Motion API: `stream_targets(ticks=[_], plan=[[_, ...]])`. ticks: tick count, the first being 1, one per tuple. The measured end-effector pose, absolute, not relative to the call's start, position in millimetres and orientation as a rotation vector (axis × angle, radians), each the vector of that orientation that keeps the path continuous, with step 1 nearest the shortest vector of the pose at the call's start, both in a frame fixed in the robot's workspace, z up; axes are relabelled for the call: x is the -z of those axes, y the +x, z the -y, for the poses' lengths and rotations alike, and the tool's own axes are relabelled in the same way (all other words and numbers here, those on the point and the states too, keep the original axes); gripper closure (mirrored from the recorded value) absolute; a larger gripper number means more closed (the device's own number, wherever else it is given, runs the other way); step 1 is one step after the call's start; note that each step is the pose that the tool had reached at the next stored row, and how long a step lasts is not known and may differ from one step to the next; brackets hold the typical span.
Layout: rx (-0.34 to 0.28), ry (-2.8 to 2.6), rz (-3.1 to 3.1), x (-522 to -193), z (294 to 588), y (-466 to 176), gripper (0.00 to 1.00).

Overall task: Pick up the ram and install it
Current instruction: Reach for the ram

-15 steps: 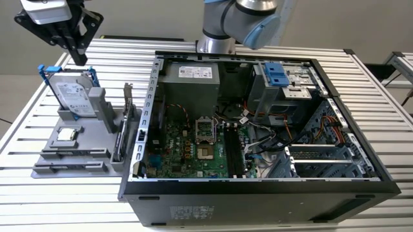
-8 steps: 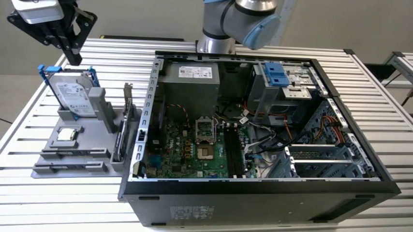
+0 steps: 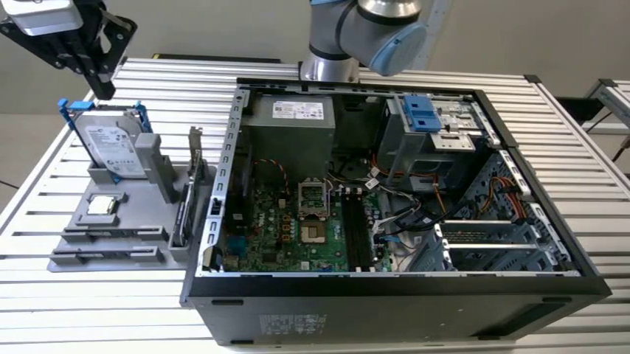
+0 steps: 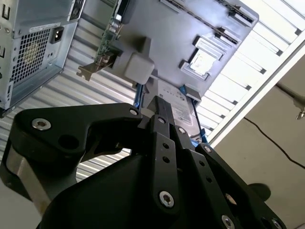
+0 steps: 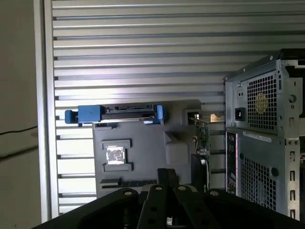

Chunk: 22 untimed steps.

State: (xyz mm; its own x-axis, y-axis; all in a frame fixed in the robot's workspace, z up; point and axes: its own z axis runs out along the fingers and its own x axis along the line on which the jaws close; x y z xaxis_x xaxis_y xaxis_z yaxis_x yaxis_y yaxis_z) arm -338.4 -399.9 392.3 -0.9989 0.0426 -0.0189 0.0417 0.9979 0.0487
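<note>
Hovering above the one blue-framed hard drive (image 3: 108, 147): one tool (image 3: 102, 91), fingers closed together, gripping nothing. The drive stands upright in the grey fixture (image 3: 138, 217). The fixture also holds one processor chip (image 3: 103, 206), one expansion card (image 3: 194, 158) on edge, and two long slots. One ram (image 3: 113, 234) seems to sit edge-up in the slot nearer the chip, well apart from the tool. One open PC case (image 3: 394, 287) stands just beside the fixture on the slatted bench (image 3: 118, 310).
</note>
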Motion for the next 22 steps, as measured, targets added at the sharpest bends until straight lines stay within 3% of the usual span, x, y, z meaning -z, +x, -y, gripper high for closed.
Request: stream_targets(ticks=[22], plan=[[-0.076, 0.049, -3.121, -392.3, 400.0, -370.2, 1.0]])
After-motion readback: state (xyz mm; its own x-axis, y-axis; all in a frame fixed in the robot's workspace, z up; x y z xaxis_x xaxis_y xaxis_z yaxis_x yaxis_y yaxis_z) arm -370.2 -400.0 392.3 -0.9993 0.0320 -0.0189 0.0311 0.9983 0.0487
